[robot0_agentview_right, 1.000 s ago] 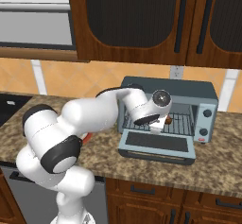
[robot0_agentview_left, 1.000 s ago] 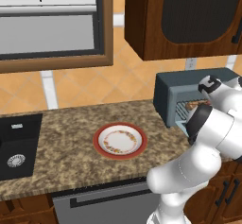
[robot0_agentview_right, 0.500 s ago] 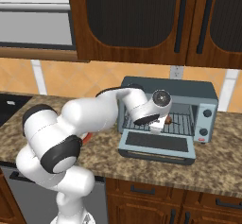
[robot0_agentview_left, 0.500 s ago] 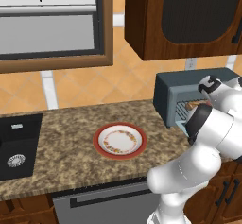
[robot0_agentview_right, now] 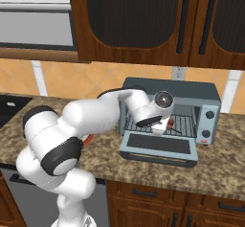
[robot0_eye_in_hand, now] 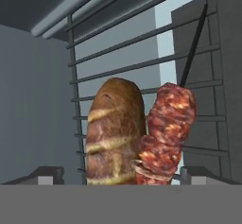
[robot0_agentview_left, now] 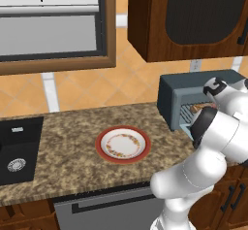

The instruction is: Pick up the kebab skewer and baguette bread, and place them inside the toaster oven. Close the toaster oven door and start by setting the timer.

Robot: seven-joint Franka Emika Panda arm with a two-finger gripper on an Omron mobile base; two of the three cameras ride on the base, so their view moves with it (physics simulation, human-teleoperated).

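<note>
The toaster oven (robot0_agentview_right: 210, 101) stands on the counter with its door (robot0_agentview_right: 158, 147) dropped open and flat. In the hand view the baguette bread (robot0_eye_in_hand: 113, 133) lies on the wire rack (robot0_eye_in_hand: 142, 62), and the kebab skewer (robot0_eye_in_hand: 168, 133) lies right beside it, touching its right side. My gripper (robot0_eye_in_hand: 121, 176) is open; its fingertips (robot0_eye_in_hand: 45, 175) stand wide apart on either side of both foods, gripping neither. In the right base view my gripper (robot0_agentview_right: 161, 126) reaches into the oven mouth just above the door, with the skewer's reddish end (robot0_agentview_right: 170, 122) next to it.
A red-rimmed plate (robot0_agentview_left: 122, 144) lies bare on the granite counter left of the oven. A black sink (robot0_agentview_left: 14, 151) is at the far left. The oven's knobs (robot0_agentview_right: 209, 123) sit on its right panel. Dark wood cabinets (robot0_agentview_right: 143, 20) hang overhead.
My jaws have gone from shut to wide open inside the oven. The arm, the oven and the plate have stayed where they were.
</note>
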